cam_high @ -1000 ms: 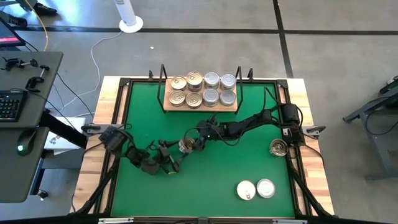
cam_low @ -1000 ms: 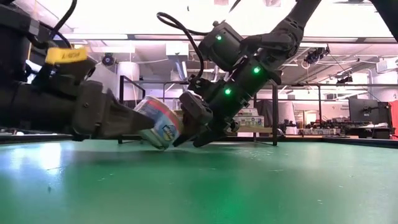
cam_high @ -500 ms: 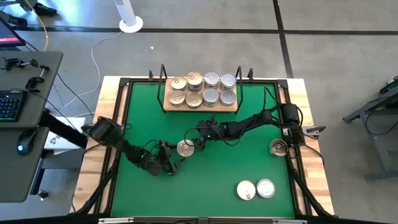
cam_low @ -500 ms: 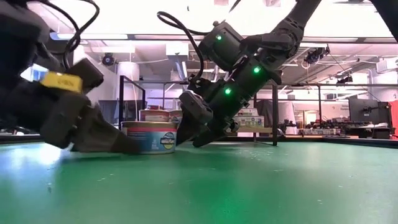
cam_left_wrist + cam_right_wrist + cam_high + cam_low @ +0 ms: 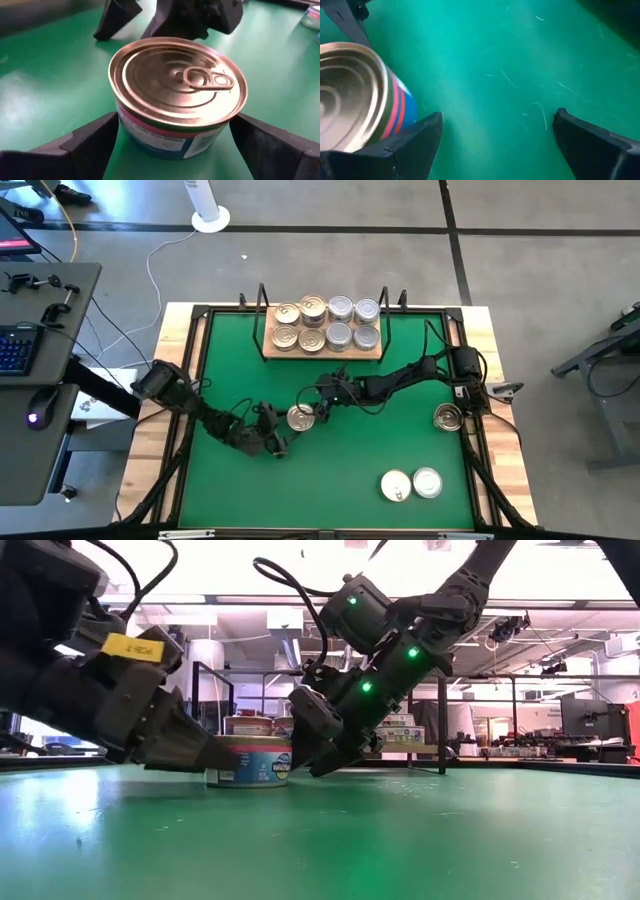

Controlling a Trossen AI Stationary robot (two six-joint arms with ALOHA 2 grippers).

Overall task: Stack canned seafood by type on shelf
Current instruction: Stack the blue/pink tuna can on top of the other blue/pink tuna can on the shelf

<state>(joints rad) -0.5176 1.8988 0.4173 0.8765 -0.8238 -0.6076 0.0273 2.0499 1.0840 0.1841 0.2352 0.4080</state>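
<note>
A gold-lidded tin point(image 5: 299, 418) was seen standing upright on its base near the centre of the green mat point(image 5: 400, 440), its pull-tab lid facing up. It was flanked by the left gripper point(image 5: 172, 145), whose jaws stood wide on either side of it, with no gap visible at either side in the left wrist view. The right gripper point(image 5: 322, 408) was positioned just beside the tin at about 2 o'clock, its jaws likewise spread wide and holding nothing. At 12 o'clock from the tin, the shelf point(image 5: 322, 346) was found at the far edge of the mat, loaded with eight tins in two rows, gold lids at the left half and silver lids at the right. A further tin point(image 5: 448, 417) lay at 3 o'clock near the mat's right edge, and two more point(image 5: 411, 484) rested side by side at about 5 o'clock. The wooden tabletop point(image 5: 505, 470) was visible around the mat.
</note>
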